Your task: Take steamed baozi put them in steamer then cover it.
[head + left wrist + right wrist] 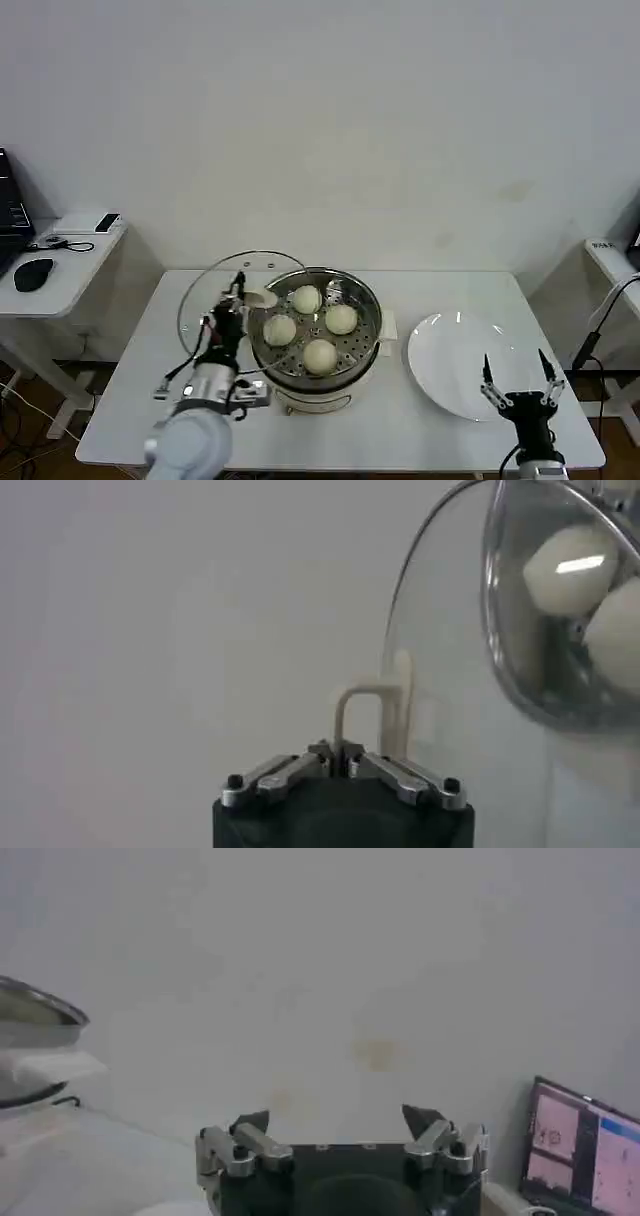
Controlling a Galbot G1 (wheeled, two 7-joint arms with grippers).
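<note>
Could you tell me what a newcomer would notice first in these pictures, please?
The shiny steamer at the centre of the white table, with four steamed baozi on its perforated tray. Just to its left, the left end effector is shut on the handle of the clear glass cover, held tilted beside the pot and not yet on it. On the right, an empty white plate lies by the open right end effector.

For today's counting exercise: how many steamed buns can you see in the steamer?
4, all on the steamer's perforated tray: far bun, right bun, left bun, near bun. None seems hidden.
</note>
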